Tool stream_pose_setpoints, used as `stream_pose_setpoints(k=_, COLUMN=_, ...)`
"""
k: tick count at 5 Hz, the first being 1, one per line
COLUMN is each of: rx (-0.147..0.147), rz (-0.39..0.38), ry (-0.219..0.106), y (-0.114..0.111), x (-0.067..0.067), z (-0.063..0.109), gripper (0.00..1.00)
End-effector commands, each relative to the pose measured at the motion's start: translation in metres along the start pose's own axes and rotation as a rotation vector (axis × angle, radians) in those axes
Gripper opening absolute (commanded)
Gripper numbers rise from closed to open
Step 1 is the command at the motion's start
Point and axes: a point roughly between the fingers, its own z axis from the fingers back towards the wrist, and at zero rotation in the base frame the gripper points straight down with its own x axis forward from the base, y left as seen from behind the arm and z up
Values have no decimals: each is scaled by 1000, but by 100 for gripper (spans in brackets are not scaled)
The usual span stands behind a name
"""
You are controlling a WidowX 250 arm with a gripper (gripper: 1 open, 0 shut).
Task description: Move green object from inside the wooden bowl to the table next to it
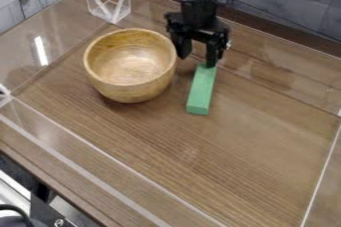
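The green object (200, 91) lies flat on the table (253, 141), just right of the wooden bowl (131, 65), its long side running toward the camera. The bowl's pale inside holds nothing. My gripper (196, 55) points straight down over the block's far end, its dark fingers spread apart and open. Nothing sits between the fingers; whether their tips still touch the block's far end I cannot tell.
Low clear plastic walls (80, 176) run around the tabletop's edges. A clear plastic stand (107, 5) sits at the back left behind the bowl. Bare wood-grain surface stretches to the front and right of the block.
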Motion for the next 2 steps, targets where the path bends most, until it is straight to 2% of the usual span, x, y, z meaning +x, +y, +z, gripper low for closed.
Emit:
stream_pose_setpoints(k=1, rx=31, rz=107, ry=-51, y=4, x=6, z=3, gripper=0)
stream_pose_setpoints(k=2, rx=48, rz=211, ry=-59, y=8, x=4, z=-4, gripper=0)
